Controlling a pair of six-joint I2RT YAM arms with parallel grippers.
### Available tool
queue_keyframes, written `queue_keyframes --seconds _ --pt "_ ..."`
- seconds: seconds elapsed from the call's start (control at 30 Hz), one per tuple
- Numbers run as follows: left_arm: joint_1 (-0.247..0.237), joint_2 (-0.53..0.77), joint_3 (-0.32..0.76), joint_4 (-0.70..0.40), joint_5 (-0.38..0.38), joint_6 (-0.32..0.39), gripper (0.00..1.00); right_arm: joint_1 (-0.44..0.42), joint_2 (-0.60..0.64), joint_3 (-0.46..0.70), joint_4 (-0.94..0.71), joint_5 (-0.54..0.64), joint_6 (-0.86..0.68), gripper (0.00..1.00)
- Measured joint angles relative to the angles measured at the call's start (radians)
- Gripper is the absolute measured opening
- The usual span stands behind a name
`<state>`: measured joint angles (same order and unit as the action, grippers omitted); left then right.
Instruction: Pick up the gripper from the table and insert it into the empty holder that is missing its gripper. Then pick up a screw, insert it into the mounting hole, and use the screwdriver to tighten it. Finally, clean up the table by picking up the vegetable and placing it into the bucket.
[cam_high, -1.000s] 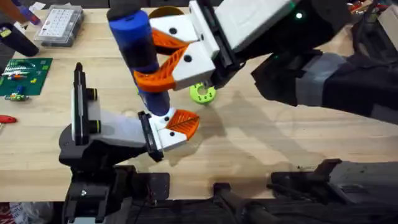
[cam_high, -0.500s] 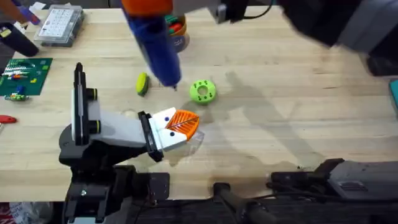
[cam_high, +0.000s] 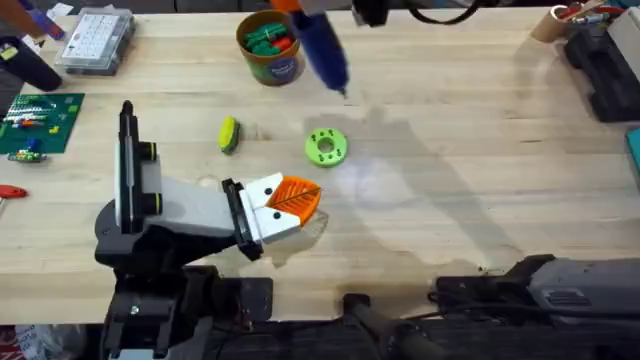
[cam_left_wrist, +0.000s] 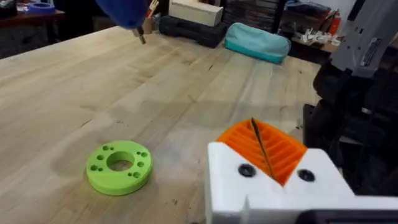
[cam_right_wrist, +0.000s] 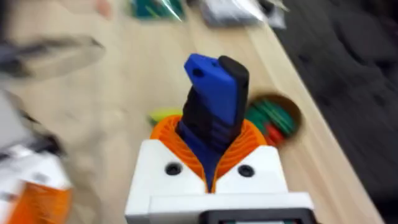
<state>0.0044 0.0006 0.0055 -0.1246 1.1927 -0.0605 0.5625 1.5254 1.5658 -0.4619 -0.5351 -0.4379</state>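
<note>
Both sets of fingers: right holding half-hidden screwdriver, left pressed together.

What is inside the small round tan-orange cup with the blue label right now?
The tan-orange cup holds a heap of green and red pieces. Its floor is covered by them. The yellow-and-green toy vegetable lies on the wooden table, outside it.

The right half of the pale wooden bench lies open. At centre-left stand the bright green round disc with holes and the small yellow-and-green oval vegetable, apart. The tan-orange bucket and the blue pen-shaped screwdriver crowd the upper middle; the white-and-black desktop arm blocks the lower left.
</note>
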Motion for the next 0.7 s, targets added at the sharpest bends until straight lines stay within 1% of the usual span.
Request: queue_keyframes --seconds 0.17,0.27,0.37,0.5,0.7 --pt "0.0 0.0 0.0 0.0 0.0 0.006 0.004 0.0 0.052 0.008 -0.127 0.294 -0.177 0.021" --pt "0.0 0.0 0.0 0.0 0.0 0.026 0.004 -0.006 0.121 0.01 -0.196 0.449 -0.278 0.021" --pt "0.0 0.0 0.0 0.0 0.0 0.042 0.004 -0.022 0.205 0.01 -0.251 0.574 -0.358 0.021" --pt "0.0 0.0 0.0 0.0 0.0 0.051 0.004 -0.063 0.314 0.01 -0.273 0.679 -0.436 0.021" --pt "0.0 0.0 0.0 0.002 -0.005 0.054 0.004 -0.152 0.432 0.01 -0.266 0.735 -0.486 0.021"
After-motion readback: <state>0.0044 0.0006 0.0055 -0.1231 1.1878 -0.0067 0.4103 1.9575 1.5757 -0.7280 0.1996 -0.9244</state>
